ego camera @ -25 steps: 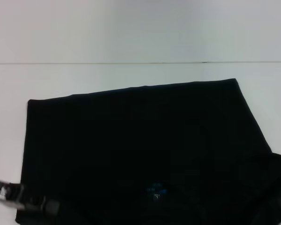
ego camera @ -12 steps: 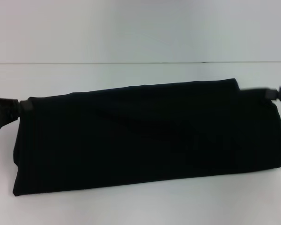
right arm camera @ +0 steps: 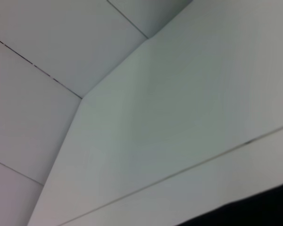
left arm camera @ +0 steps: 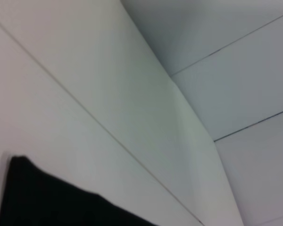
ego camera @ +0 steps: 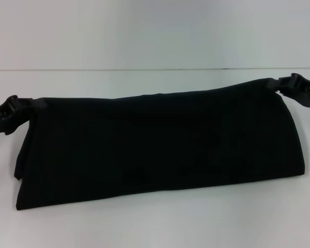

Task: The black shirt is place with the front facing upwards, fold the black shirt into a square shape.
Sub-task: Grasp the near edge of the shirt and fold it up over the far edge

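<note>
**A:** Where is the black shirt [ego camera: 160,147] lying?

**B:** Across the middle of the white table [ego camera: 144,227], folded into a long band that runs from the robot's left to its right. No lettering or label shows, only plain black cloth. The near edge lies flat on the table; the far edge is held at both ends.

**A:** Held by what?

**B:** The left gripper [ego camera: 20,106] is at the far left corner and the right gripper [ego camera: 281,84] at the far right corner. Each has its fingers closed narrowly on the cloth. The right corner sits higher in the head view than the left, so the top edge slopes.

**A:** Anything else around it, or in the way?

**B:** Very little. Bare table shows in front of the shirt and behind it. A thin dark seam [ego camera: 144,69] runs straight across beyond the shirt, where the table meets the pale wall [ego camera: 155,31]. At the left end the layers of cloth show a small gap at the fold.

**A:** And the wrist cameras?

**B:** The left wrist view shows a dark wedge of the shirt [left arm camera: 42,202] against pale panels with thin seams. The right wrist view shows the same pale panels and a black strip of shirt [right arm camera: 254,212] in one corner. Neither shows its own fingers.
</note>
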Motion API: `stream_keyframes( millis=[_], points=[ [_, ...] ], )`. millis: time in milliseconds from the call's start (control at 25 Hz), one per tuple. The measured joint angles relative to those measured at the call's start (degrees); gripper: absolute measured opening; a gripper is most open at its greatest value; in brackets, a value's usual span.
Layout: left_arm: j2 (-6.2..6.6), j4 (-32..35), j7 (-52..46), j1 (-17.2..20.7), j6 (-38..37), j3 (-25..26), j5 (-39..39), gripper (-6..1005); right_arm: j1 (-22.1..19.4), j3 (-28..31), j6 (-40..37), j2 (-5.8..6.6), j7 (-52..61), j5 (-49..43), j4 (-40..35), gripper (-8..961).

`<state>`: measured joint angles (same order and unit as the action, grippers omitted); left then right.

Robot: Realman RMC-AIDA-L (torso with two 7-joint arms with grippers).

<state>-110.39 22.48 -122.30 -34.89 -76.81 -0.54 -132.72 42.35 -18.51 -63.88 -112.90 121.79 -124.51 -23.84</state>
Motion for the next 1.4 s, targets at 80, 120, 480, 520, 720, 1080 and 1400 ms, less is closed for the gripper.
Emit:
stream_keyframes(
  millis=[80, 120, 480, 520, 720, 1080, 1400],
  points=[
    [-0.14, -0.3, 1.0, -0.7, 1.4, -0.1, 0.7, 43, 0.6, 0.1, 1.3, -0.36, -0.9, 0.1, 0.1, 16],
    [-0.16, -0.4, 1.3, -1.1, 1.8, -0.1, 0.9, 42, 0.9, 0.2, 1.7, -0.48, -1.2, 0.1, 0.1, 16],
    [-0.68, -0.4, 2.2, -3.8, 6.8, -0.4, 1.4, 42, 1.8, 0.0, 4.8, -0.45, -2.9, 3.7, -0.4, 16],
    [-1.36, -0.4, 2.8, -4.3, 8.6, -0.4, 1.4, 42, 1.9, -0.1, 5.5, -0.51, -3.2, 3.8, -0.3, 16],
    [-2.41, -0.4, 4.1, -5.3, 12.0, -0.4, 1.4, 43, 2.4, -1.2, 10.3, -1.69, -4.7, 3.8, 0.2, 17],
    [-5.19, -0.4, 5.6, -7.2, 19.0, -0.5, 2.5, 56, 4.9, -1.6, 20.7, -5.03, -10.4, 3.8, 0.3, 17],
    [-7.83, -0.6, 11.9, -7.2, 23.0, -0.4, 10.4, 106, 7.6, -1.6, 26.3, -6.69, -17.2, 3.9, 0.8, 100]
  ],
)
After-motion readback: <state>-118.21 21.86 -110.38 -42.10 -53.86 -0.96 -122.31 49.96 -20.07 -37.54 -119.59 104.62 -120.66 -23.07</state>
